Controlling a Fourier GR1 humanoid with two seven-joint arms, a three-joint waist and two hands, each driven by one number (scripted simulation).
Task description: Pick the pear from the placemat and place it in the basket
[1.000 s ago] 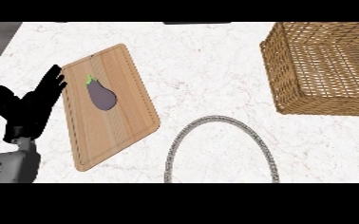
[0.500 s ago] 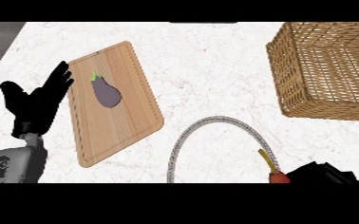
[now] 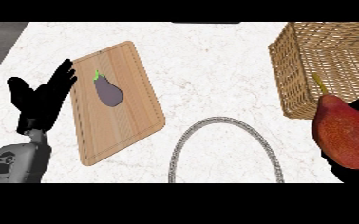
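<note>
I carry the pear [image 3: 339,133] — my right hand [image 3: 345,173] mostly hidden, grip untellable; it could clip the basket [image 3: 308,66] wall ahead — left hand [image 3: 42,99] rests open.

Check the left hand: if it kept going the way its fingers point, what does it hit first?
Probably the wooden cutting board. The left hand is open with fingers aimed up and right, over the board's left edge; beyond lies the eggplant. Height is unclear.

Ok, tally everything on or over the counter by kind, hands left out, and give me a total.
Fruit and vegetables: 2, the pear and the eggplant
Wooden boards: 1, the cutting board
Baskets: 1, the wicker basket
Round mats: 1, the grey-rimmed placemat
Total: 5
</note>
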